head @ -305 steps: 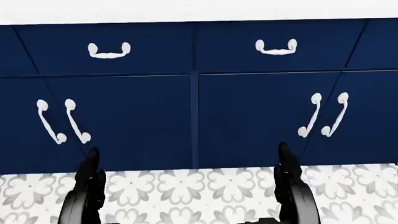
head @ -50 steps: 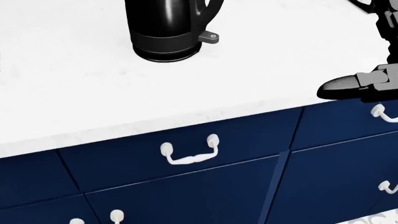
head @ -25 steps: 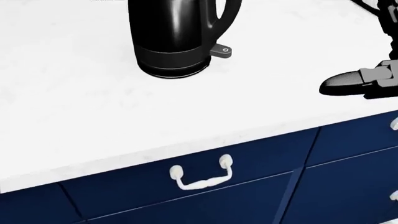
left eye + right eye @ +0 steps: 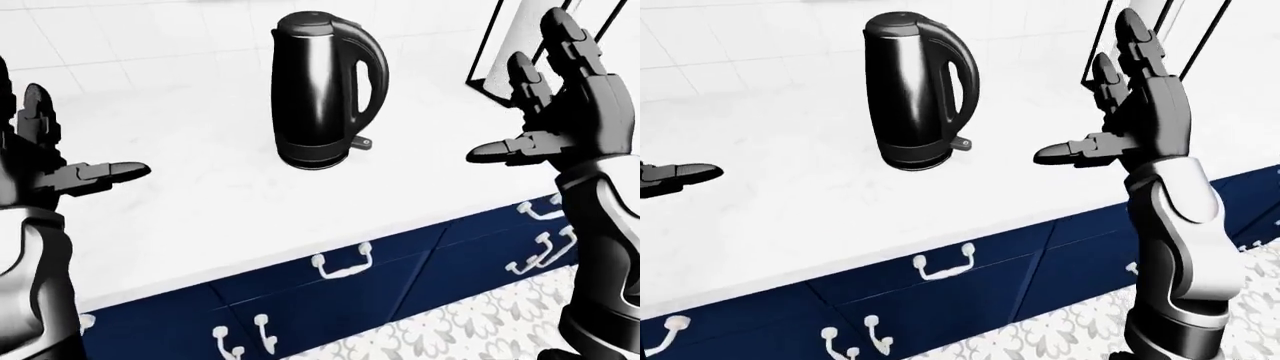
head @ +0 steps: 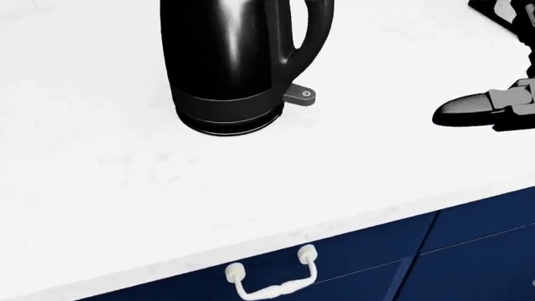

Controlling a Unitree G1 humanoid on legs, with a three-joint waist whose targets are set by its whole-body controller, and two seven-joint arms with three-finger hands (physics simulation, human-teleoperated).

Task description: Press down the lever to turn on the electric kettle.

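Black kettle (image 4: 325,90) upright on white counter (image 4: 200,195), centre of left-eye view; lever (image 5: 301,95) sticks out at base, under handle, untouched. Left hand (image 4: 45,161) raised at left, fingers spread wide, holds nothing. Right hand (image 4: 1135,112) raised right of kettle, fingers splayed wide, well apart from lever. Navy drawers (image 4: 340,266) below counter.

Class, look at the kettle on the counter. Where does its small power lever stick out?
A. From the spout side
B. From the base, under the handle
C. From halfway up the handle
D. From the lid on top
B: the grey lever juts out at the foot of the kettle, directly beneath its handle.
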